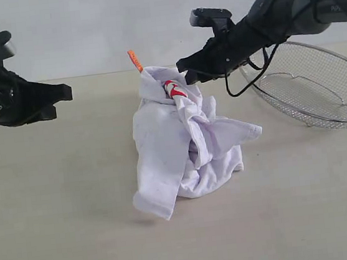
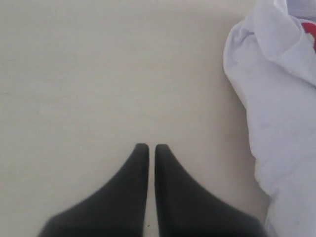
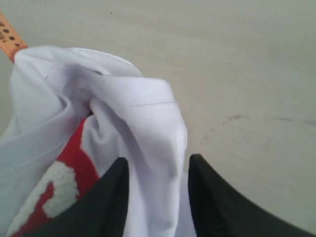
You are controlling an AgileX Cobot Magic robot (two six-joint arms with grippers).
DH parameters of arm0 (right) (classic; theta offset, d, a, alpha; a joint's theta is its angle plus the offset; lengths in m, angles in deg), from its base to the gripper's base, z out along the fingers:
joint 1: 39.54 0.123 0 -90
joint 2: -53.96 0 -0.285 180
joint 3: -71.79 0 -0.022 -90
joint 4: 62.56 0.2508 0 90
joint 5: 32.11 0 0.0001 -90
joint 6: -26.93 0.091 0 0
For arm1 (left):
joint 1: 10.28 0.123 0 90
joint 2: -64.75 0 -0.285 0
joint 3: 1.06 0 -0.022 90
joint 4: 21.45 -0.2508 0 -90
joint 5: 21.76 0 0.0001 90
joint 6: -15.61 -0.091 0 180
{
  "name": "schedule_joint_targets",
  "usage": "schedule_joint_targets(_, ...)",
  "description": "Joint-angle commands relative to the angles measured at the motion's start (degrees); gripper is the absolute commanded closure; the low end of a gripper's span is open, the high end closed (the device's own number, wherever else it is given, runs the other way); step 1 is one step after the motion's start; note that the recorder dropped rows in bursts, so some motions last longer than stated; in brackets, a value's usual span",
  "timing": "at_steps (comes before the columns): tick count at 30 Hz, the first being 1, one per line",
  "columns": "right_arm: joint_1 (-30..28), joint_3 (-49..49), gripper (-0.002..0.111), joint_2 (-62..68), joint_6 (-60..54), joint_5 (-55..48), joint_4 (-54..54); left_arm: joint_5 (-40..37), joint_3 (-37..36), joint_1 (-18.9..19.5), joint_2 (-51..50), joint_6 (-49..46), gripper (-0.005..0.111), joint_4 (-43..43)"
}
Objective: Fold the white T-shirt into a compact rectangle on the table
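Observation:
The white T-shirt (image 1: 181, 141) hangs in a crumpled bunch over the middle of the table (image 1: 56, 200), its lower end at or just above the surface. Red lettering shows near its top, and the orange neck tag (image 1: 135, 60) sticks up. My right gripper (image 1: 185, 71) holds the bunch's top from the right. In the right wrist view a fold of the shirt (image 3: 133, 113) fills the gap between that gripper's (image 3: 159, 159) jaws. My left gripper (image 1: 63, 98) hovers well left of the shirt. It (image 2: 148, 145) is shut on nothing, with the shirt's edge (image 2: 281, 98) off to one side.
A silver wire-mesh basket (image 1: 319, 88) lies tilted on the table at the right, behind and under the right arm. Bare tabletop stretches to the left of the shirt and in front of it.

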Motion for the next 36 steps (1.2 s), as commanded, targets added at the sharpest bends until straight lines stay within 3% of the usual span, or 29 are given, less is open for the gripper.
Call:
schedule_joint_targets(1,0.1,1.9,0.074,1.3,-1.9,0.3,1.9,0.0,0.3,0.1,-0.1,-0.8,0.102,3.7)
schedule_joint_targets(4,0.3,4.5,0.074,3.7,-1.9,-1.4,2.2,-1.8,0.3,-0.2,-0.1,-4.6,0.102,9.9)
schedule_joint_targets(6,0.5,6.5,0.074,5.1,-1.9,-2.5,2.5,-3.3,0.3,-0.2,-0.1,-12.4,0.102,17.4)
schedule_joint_targets(12,0.7,11.2,0.076,8.5,-1.5,-2.5,2.5,-9.6,0.8,-0.1,-0.1,-43.2,0.102,50.4)
schedule_joint_targets(14,0.7,12.0,0.086,8.8,-1.5,-3.3,2.5,-12.7,0.8,-0.1,-0.1,-52.5,0.102,60.6)
schedule_joint_targets(16,0.7,12.8,0.109,8.8,-2.3,-5.0,2.2,-17.0,0.8,-0.1,-0.1,-58.3,0.102,66.5)
schedule_joint_targets(22,0.4,16.9,0.108,5.2,-2.7,-6.3,-2.6,-17.8,0.8,-0.1,-0.1,-61.1,0.102,68.0)
schedule_joint_targets(31,-3.5,23.3,0.108,3.8,12.3,1.1,-21.7,-17.8,0.8,-0.1,-0.1,-61.3,0.102,68.0)
schedule_joint_targets(36,-4.6,23.3,0.108,3.8,12.7,3.8,-21.9,-17.8,0.8,-0.1,-0.1,-61.5,0.102,68.0)
